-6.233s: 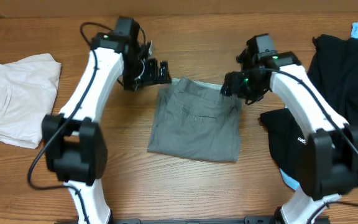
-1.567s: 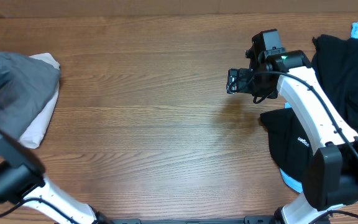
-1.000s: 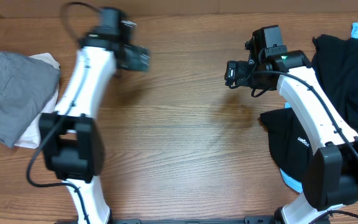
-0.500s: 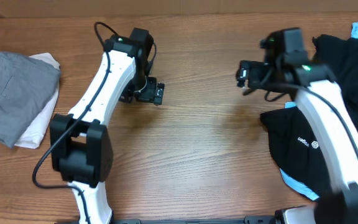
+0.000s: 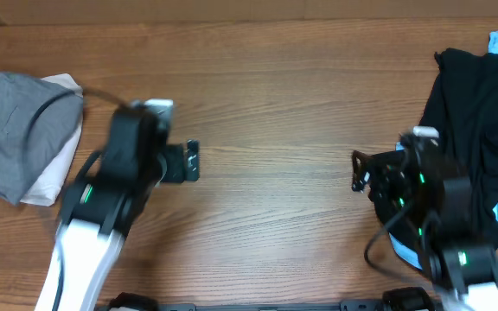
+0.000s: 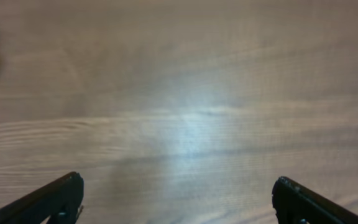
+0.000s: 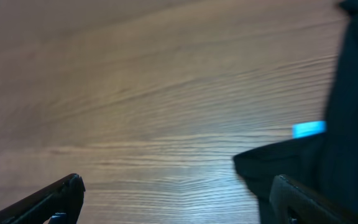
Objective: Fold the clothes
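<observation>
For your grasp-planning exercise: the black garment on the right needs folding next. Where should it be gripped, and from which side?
Grip the black garment at its loose corner, which lies on the bare table, pointing toward the middle. Come from that side, likely with the right gripper, whose jaws stand open nearby.

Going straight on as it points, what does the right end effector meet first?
Probably the bare table; the right end effector is open and the black garment lies beside its line. Depth is unclear.

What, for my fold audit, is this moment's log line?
left gripper open, empty | right gripper open, empty | grey shorts folded on white shorts | black garment unfolded
</observation>
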Motion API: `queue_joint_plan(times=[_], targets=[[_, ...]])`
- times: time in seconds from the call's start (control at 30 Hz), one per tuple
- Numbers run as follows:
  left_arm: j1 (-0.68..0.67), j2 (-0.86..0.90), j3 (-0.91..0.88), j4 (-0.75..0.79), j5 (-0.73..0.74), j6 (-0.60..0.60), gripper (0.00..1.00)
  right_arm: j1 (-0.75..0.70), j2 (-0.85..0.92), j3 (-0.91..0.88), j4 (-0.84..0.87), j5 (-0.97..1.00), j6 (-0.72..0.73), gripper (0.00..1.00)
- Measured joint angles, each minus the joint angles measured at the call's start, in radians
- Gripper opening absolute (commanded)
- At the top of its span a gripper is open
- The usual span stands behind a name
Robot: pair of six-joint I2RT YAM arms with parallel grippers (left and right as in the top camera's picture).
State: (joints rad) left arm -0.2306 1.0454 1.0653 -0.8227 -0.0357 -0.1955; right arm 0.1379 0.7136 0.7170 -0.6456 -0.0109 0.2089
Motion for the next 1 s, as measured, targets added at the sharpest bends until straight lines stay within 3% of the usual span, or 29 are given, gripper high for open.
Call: queue_joint_plan(times=[0.23, 0.6, 1.0], targets=[[0.063, -0.323, -0.124, 0.103, -0.027, 0.004, 1.00, 0.000, -0.113, -0.040, -0.004, 0.088, 0.021, 1.00], [0.063, -0.311, -0.138, -0.043, -0.055, 0.008, 1.00, 0.000, -0.100, -0.046, -0.054, 0.105, 0.026, 1.00], [0.063, -0.303, -0.139, -0.069, -0.056, 0.008, 1.00, 0.000, -0.117, -0.048, -0.057, 0.106, 0.026, 1.00]])
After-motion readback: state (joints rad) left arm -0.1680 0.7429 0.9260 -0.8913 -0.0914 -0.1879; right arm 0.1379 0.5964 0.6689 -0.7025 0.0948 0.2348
